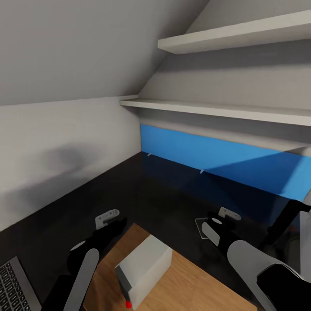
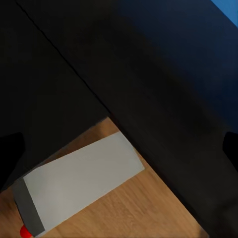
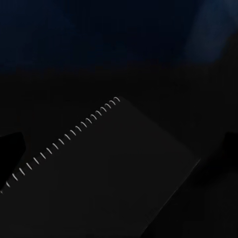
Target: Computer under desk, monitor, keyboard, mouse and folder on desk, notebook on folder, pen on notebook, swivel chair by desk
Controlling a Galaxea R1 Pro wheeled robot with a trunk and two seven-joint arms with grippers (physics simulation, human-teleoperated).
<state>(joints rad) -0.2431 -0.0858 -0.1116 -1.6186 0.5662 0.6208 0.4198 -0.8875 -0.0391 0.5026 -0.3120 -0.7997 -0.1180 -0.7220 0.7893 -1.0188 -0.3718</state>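
Note:
The desk (image 1: 172,194) has a glossy black top and a bright blue back panel (image 1: 224,157). My left gripper (image 1: 110,221) hovers open above the desk's front edge; its dark fingertips (image 2: 11,148) stand wide apart with nothing between them. Below it the computer (image 1: 144,268), a light grey tower with a red light, stands on the wood floor; the left wrist view shows the computer (image 2: 79,183) beside the desk edge. My right gripper (image 1: 222,216) is open over the notebook (image 1: 202,228), which lies flat on the desk. The notebook (image 3: 114,173) is dark with a pale spiral edge. The keyboard (image 1: 13,285) lies at the near left.
Two white shelves (image 1: 224,110) run along the wall above the blue panel, under a sloping ceiling. A white wall (image 1: 56,147) borders the desk on the left. A black strut with a pale grey part (image 1: 287,218) shows at the right edge; I cannot tell what it is.

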